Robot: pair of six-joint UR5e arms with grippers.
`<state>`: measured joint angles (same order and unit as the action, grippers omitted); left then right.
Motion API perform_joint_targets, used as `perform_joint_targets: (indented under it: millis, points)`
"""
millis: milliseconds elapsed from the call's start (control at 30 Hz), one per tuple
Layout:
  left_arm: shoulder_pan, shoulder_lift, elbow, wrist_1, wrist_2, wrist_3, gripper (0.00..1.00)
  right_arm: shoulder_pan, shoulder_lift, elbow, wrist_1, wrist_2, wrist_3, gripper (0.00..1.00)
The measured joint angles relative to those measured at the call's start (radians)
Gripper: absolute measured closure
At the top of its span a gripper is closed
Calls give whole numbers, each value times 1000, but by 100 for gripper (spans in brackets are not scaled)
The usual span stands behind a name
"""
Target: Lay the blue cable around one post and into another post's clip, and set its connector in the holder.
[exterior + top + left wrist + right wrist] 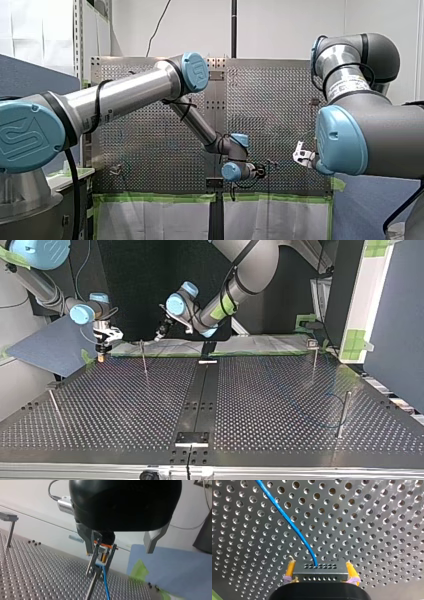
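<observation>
In the right wrist view my right gripper [320, 564] is shut on a dark connector block [319, 570], one yellow pad [290, 569] on each side. The blue cable [287, 520] leaves the block and runs away over the perforated table. In the top view that gripper [101, 356] hangs low at the far left edge. My left gripper [118, 552] is open with nothing between its metal fingers. It hovers just short of a thin post with a clip [93, 567], the blue cable [106, 587] passing beside it. In the top view it [160, 334] sits next to that post [144, 357].
More thin posts stand on the table [260, 405]: one at the top view's left [55, 407], two at its right [314, 357] [342, 412], with faint blue cable [320, 425] near the nearer one. A blue panel [50, 347] and green tape border the far edge.
</observation>
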<state>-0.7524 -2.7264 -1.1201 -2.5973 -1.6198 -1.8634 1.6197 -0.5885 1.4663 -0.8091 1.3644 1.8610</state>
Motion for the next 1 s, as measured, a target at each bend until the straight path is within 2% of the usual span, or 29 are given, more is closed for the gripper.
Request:
perform_joint_targets:
  millis: [233,533,667,1000]
  points:
    - [2,30,-39,-51,-72,66,2,-1,0,0,1,-2,0,100]
    - [-8,109,-120,11,-154,119,2,-2,0,0,2,-2,2,100]
    - [-22,147,-158,49,-189,119,2,-1,0,0,2,-2,4,100]
    - [-51,233,-244,135,-224,76,2,0,0,0,15,-2,8,100]
